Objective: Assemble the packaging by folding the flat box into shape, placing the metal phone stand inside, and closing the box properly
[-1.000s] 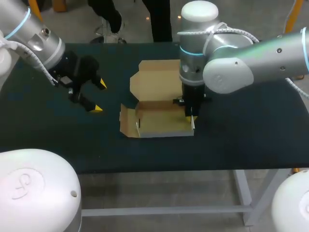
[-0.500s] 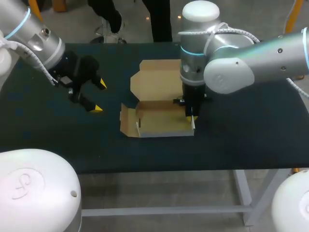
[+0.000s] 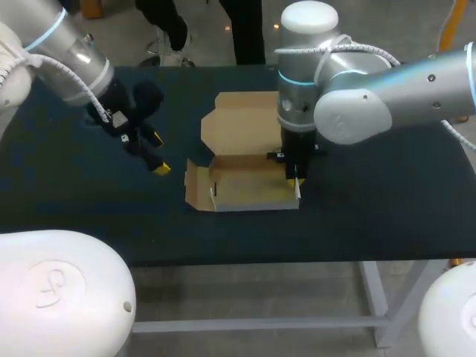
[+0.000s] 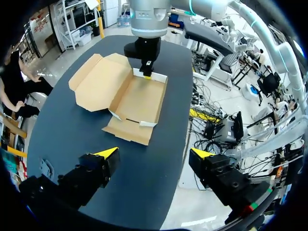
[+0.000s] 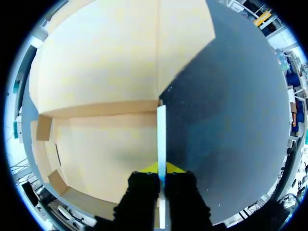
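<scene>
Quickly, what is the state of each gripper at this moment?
Left gripper: open, holding nothing.
Right gripper: shut on the cardboard box, pinching its upright side wall.

In the head view the grey right arm (image 3: 349,104) hides the top of the right gripper (image 3: 295,181) and, at 3 o'clock on the brown cardboard box (image 3: 245,190), its lid's edge. The right wrist view's rim crops that lid.

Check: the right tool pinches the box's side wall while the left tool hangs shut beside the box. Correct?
No. The left tool is wide open, as the left wrist view shows. The right tool does pinch the box by its side wall.
</scene>
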Available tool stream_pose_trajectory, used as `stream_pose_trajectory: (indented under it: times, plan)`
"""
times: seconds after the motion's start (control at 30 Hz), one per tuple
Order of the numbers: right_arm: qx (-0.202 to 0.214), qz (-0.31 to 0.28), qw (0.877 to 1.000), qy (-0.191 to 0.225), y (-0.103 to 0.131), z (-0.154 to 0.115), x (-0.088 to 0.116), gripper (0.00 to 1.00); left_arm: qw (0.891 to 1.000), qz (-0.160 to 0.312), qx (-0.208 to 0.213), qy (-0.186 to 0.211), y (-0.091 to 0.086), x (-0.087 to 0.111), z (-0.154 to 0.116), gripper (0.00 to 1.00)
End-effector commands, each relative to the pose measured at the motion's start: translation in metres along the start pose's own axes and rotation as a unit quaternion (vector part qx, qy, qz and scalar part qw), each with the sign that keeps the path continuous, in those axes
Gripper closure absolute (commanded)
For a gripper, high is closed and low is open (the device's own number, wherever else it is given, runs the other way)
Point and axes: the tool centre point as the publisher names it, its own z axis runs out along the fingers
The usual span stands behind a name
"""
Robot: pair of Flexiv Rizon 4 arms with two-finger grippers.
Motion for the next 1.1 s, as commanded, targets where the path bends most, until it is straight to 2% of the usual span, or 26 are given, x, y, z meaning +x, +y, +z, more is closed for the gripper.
stream_pose_trajectory:
  times: [0.03, 0.07, 0.17, 0.23, 0.37, 0.43, 0.8, 0.87, 0.93, 1.0, 1.03, 1.1]
  plan:
    - [0.0, 0.0, 1.0, 0.0, 0.0, 0.0, -0.001, 1.0, 0.923, -0.383, -0.029, 0.017, -0.005, 0.005, 0.012, 0.0]
    - [0.0, 0.0, 1.0, 0.0, 0.0, 0.0, -0.001, 1.0, 0.913, -0.408, -0.023, 0.015, -0.006, 0.007, 0.016, 0.0]
    - [0.0, 0.0, 1.0, 0.0, 0.0, 0.0, -0.001, 1.0, 0.892, -0.452, 0.006, 0.022, -0.007, 0.009, 0.023, 0.0]
    - [0.0, 0.0, 1.0, 0.0, 0.0, 0.0, -0.001, 1.0, 0.887, -0.46, 0.033, 0.027, -0.007, 0.009, 0.024, 0.0]
    - [0.0, 0.0, 1.0, 0.0, 0.0, 0.0, -0.001, 1.0, 0.855, -0.511, 0.081, 0.029, -0.006, 0.009, 0.028, 0.0]
    - [0.0, 0.0, 1.0, 0.0, 0.0, 0.0, -0.001, 1.0, 0.845, -0.532, 0.054, 0.01, -0.008, 0.004, 0.033, 0.0]
    - [0.0, 0.0, 1.0, 0.0, 0.0, 0.0, -0.001, 1.0, 0.845, -0.532, 0.054, 0.01, -0.008, 0.004, 0.033, 0.0]
    - [0.0, 0.0, 1.0, 0.0, 0.0, 0.0, -0.001, 1.0, 0.838, -0.543, 0.06, 0.004, -0.004, -0.004, 0.031, 0.0]
    - [0.0, 0.0, 1.0, 0.0, 0.0, 0.0, -0.001, 1.0, 0.837, -0.543, 0.068, 0.007, 0.001, -0.008, 0.033, 0.0]
    - [0.0, 0.0, 1.0, 0.0, 0.0, 0.0, -0.001, 1.0, 0.842, -0.533, 0.079, 0.014, 0.005, -0.011, 0.036, 0.0]
    - [0.0, 0.0, 1.0, 0.0, 0.0, 0.0, -0.001, 1.0, 0.839, -0.537, 0.084, 0.016, 0.007, -0.014, 0.038, 0.0]
    - [0.0, 0.0, 1.0, 0.0, 0.0, 0.0, -0.001, 1.0, 0.848, -0.522, 0.091, 0.015, 0.009, -0.017, 0.042, 0.0]
